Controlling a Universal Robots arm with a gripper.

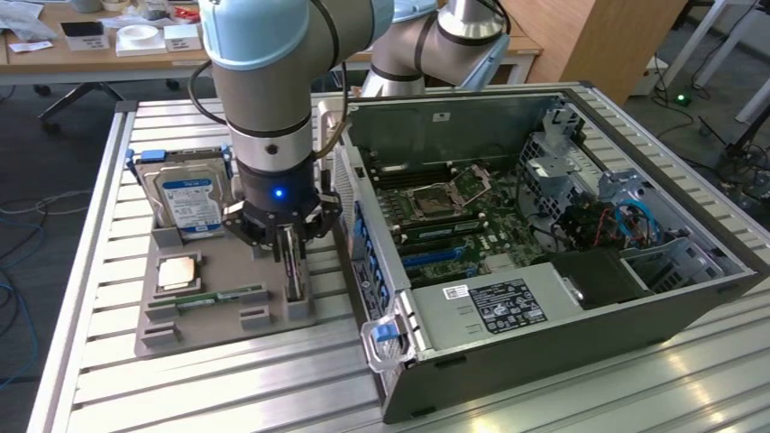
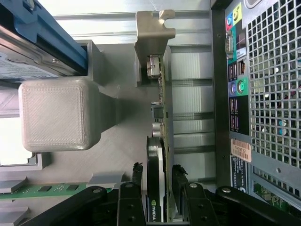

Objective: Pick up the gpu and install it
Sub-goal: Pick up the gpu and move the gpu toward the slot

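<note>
The gpu (image 1: 292, 278) (image 2: 154, 157) is seen standing on edge in the grey tray (image 1: 229, 316), left of centre in the exterior view, on the slatted worktop (image 1: 180, 388) just beside the open computer case (image 1: 542, 316). It is straddled by the gripper (image 1: 288, 245) (image 2: 156, 172); whether it is clamped cannot be told.

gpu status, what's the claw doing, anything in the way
Partly closed claw straddles the gpu. Card on edge in the gray holder, not lifted. The pc case sits close alongside.
</note>
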